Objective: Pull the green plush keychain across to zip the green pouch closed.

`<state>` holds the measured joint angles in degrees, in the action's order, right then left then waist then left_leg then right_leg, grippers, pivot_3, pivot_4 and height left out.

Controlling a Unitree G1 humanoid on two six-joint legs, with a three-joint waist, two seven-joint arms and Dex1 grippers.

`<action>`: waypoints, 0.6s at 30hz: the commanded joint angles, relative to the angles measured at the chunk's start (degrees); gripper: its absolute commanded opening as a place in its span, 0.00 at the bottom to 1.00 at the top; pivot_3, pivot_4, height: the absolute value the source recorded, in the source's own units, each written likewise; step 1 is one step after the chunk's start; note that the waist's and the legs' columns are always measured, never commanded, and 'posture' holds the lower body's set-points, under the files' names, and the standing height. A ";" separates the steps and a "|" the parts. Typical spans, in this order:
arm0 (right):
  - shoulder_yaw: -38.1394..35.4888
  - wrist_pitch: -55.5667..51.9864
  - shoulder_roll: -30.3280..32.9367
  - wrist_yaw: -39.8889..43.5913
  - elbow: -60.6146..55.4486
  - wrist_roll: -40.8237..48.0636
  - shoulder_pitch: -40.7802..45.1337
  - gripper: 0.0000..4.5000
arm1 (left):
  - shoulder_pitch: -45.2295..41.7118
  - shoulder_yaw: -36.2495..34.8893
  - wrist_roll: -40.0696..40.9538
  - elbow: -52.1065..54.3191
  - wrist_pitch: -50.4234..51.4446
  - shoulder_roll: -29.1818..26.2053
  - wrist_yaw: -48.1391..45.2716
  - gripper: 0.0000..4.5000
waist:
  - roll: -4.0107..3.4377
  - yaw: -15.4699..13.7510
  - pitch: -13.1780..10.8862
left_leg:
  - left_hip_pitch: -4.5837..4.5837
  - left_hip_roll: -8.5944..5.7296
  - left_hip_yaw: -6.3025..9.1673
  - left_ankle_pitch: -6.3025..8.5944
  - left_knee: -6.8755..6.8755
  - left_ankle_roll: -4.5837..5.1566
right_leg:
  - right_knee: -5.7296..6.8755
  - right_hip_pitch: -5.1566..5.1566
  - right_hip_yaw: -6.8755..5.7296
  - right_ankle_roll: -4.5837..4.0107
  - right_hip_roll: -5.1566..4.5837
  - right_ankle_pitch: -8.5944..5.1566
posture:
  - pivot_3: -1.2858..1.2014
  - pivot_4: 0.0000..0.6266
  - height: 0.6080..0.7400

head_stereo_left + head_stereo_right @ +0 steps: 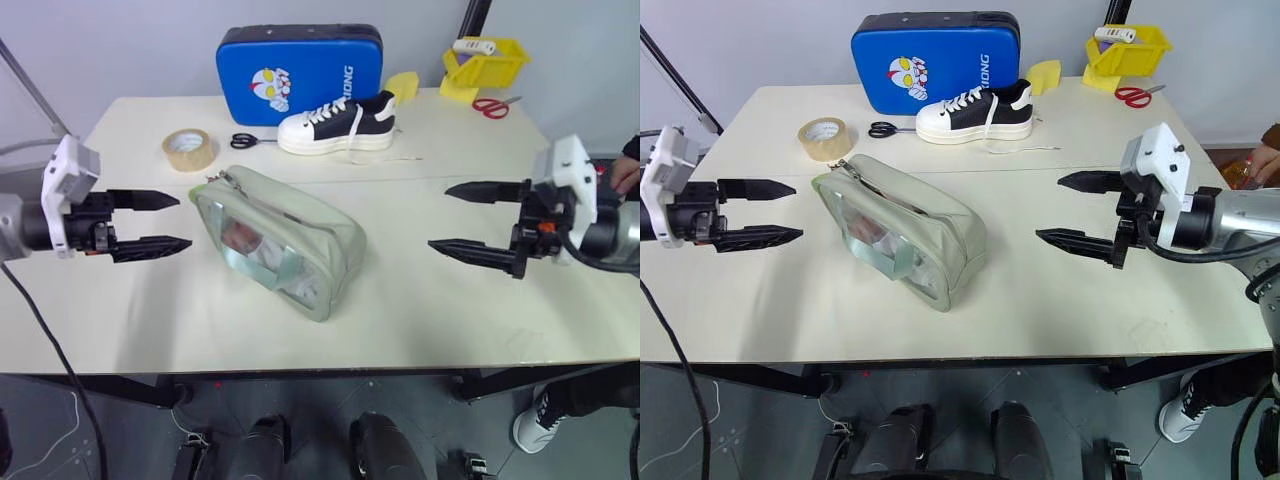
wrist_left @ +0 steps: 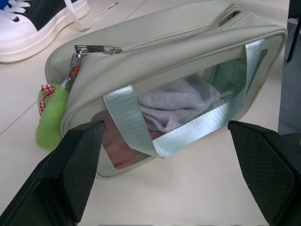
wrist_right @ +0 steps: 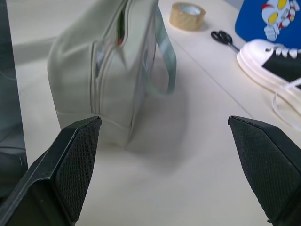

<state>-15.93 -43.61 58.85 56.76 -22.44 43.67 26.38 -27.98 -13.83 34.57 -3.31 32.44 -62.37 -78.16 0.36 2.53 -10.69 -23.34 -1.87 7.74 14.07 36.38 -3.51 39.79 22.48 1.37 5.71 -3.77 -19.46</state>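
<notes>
The green pouch (image 1: 285, 245) stands upright mid-table, its clear window and looped strap turned toward the front left. Its metal zipper slider (image 2: 94, 48) sits at the pouch's far-left end, and the green plush keychain (image 2: 51, 121) hangs from it against the tabletop. In the right wrist view the zipper line (image 3: 121, 23) gapes a little. My left gripper (image 1: 184, 221) hovers open just left of the pouch, pointing at it. On the other side my right gripper (image 1: 438, 218) is open too, a hand's width from the pouch. Neither touches it.
Behind the pouch are a tape roll (image 1: 189, 149), black scissors (image 1: 251, 140) and a black-and-white shoe (image 1: 338, 125). A blue cartoon-printed pad (image 1: 300, 60) leans at the back. A yellow bin (image 1: 484, 62) and red scissors (image 1: 491, 105) are far right. A person's hand (image 1: 625, 172) is at the right edge.
</notes>
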 commanded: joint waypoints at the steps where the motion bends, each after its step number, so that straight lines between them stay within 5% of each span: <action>1: 0.31 -3.47 -1.57 -3.77 -1.66 3.86 5.11 1.00 | 0.49 -4.47 1.51 0.99 -3.06 0.55 -0.32 0.99 | 0.00 0.06 0.00 | 0.00 0.01 0.00 0.00 0.00 0.00 | 0.00 0.00 0.00 0.00 0.00 0.00 | 0.52 0.24 0.99; 8: 10.49 -20.13 -9.92 -13.47 5.35 7.70 26.19 1.00 | 2.38 -8.00 7.52 1.45 -0.21 0.35 -5.13 0.99 | -0.02 0.28 -0.01 | 0.01 0.32 -0.10 -0.05 -0.15 -0.08 | 0.00 0.21 0.13 -0.20 0.16 0.12 | 0.52 0.24 0.99; 18: 19.44 -37.61 -31.38 -22.50 19.04 7.88 46.41 1.00 | -4.18 -6.48 7.06 -6.67 -0.58 -1.04 -8.06 0.99 | -0.02 0.57 -0.02 | -0.06 0.39 -0.13 -0.09 -0.23 -0.15 | 0.02 0.41 0.09 -0.28 0.28 0.17 | 0.52 0.24 0.99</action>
<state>2.51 -79.12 29.23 35.38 -3.96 51.88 70.30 -30.64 -19.18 41.71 -9.22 32.26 -61.85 -85.39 0.34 3.09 -10.71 -23.41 -1.48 7.61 13.96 36.14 -3.68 39.85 22.92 1.47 5.43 -3.49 -19.29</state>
